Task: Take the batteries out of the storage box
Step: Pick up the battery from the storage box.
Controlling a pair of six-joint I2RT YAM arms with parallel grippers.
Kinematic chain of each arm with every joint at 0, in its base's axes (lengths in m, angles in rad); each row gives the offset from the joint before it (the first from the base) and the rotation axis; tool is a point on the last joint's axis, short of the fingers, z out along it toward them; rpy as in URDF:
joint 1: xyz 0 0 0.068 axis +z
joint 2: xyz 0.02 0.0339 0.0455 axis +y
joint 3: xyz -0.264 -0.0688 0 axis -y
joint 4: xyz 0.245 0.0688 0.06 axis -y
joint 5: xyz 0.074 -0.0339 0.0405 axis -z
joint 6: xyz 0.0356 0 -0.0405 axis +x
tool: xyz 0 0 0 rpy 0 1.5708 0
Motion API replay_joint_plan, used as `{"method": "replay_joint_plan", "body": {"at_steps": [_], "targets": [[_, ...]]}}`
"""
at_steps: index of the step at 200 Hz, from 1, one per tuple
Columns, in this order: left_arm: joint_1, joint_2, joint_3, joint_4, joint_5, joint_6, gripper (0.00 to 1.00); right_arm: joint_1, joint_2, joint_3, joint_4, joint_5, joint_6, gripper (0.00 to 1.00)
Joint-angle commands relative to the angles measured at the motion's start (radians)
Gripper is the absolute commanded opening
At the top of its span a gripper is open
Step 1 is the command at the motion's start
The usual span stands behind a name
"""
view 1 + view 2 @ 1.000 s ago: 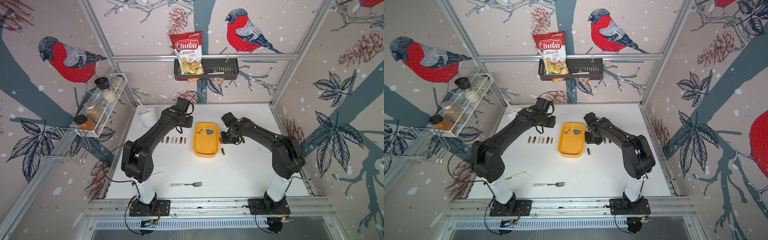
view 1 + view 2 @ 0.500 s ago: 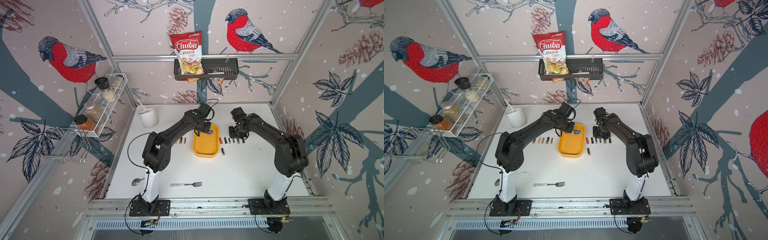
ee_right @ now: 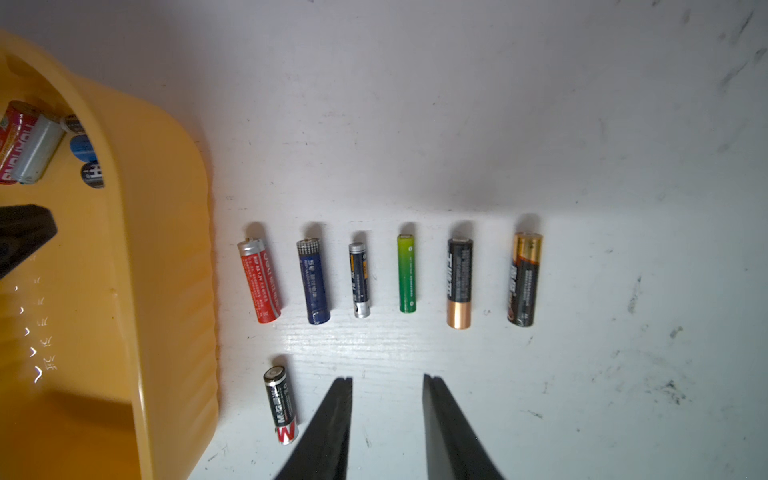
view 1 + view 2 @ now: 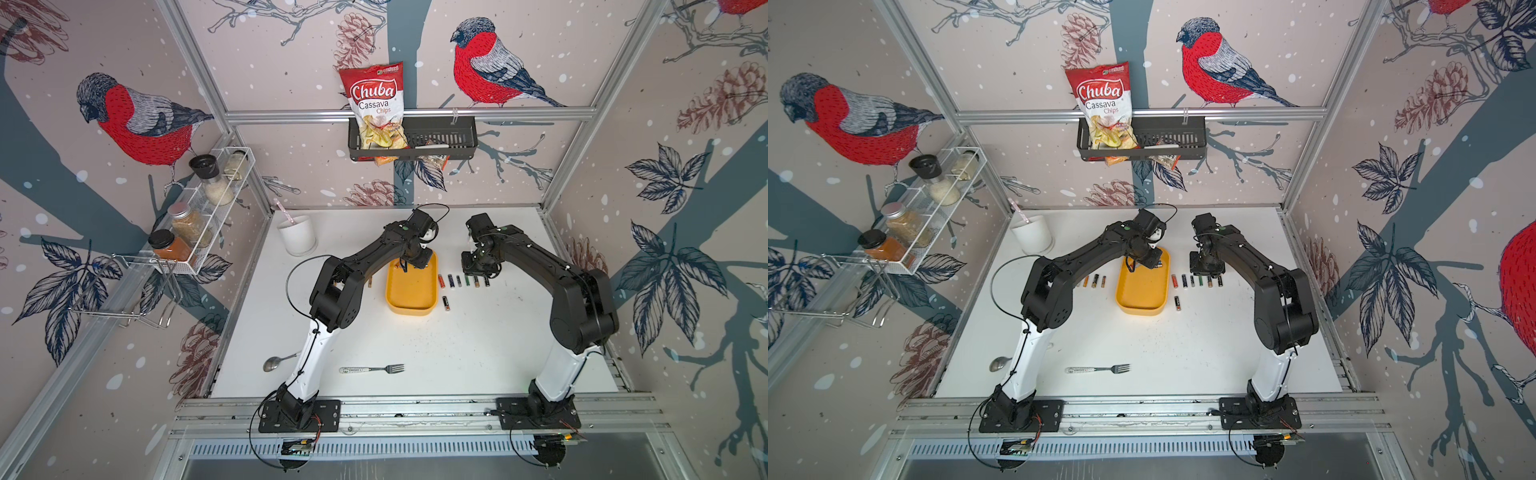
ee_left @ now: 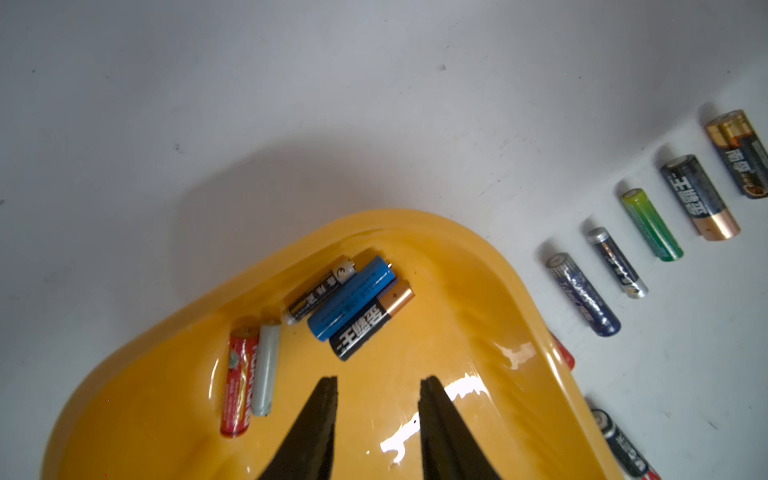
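The yellow storage box (image 4: 411, 291) sits mid-table in both top views. Several batteries lie at its far end: a red one (image 5: 237, 382), a grey one (image 5: 266, 370), a slim black one (image 5: 320, 291), a blue one (image 5: 351, 299) and a black-and-copper one (image 5: 372, 320). My left gripper (image 5: 378, 386) hangs open and empty over the box floor, just short of them. Right of the box a row of batteries (image 3: 407, 274) lies on the table, and a black battery (image 3: 281, 409) lies nearer. My right gripper (image 3: 387, 384) is open and empty above the table by that row.
More batteries (image 4: 1096, 281) lie left of the box, partly hidden by the left arm. A white cup (image 4: 297, 235) stands at the back left. A fork (image 4: 372, 368) and a spoon (image 4: 276, 362) lie near the front. A spice rack (image 4: 199, 208) and a black basket (image 4: 411, 137) hang on the walls.
The left arm has swung from the batteries left of the box to over the box's far end. The right arm has moved from the box's edge to the row on the right.
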Motion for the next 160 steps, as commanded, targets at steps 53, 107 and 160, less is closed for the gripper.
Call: {"method": "replay_joint_plan", "body": {"at_steps": [53,107,160], "targets": [[0.010,0.077,0.087,-0.021,0.062,0.061,0.38,-0.010,-0.005,0.011,-0.031,0.019,-0.001,0.36],[0.012,0.104,0.078,-0.017,0.065,0.052,0.38,-0.017,-0.013,0.007,-0.030,0.019,-0.002,0.36],[0.013,0.108,0.051,-0.007,0.058,0.041,0.36,-0.020,-0.013,0.000,-0.026,0.016,-0.005,0.36]]}}
